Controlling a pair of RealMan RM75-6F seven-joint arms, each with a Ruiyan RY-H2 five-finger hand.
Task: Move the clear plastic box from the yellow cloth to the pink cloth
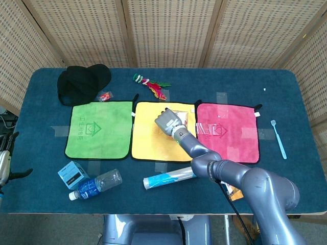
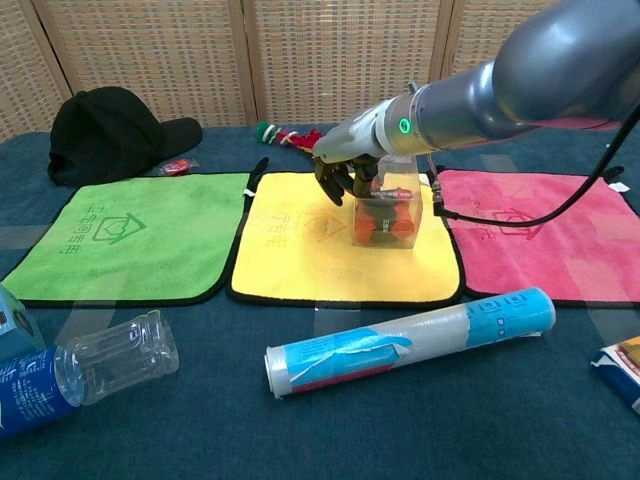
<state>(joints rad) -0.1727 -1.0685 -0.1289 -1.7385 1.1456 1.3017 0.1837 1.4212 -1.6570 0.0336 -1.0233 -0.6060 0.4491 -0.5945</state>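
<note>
Table [image 1: 46, 81] in blue felt, wicker screens [image 1: 168, 30] behind. Box [image 2: 388, 208] sits on yellow cloth [image 2: 300, 250]; right hand [image 2: 345, 172] curls against its left face, grip unclear. Pink cloth [image 2: 540, 240] lies bare just beside.

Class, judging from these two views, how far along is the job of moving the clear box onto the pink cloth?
Done: the right hand has reached the clear box. In hand: its fingers curl against the box's left side, but a firm grip cannot be confirmed. Left: the box sits on the yellow cloth, so lifting, carrying and setting it on the pink cloth remain.
</note>
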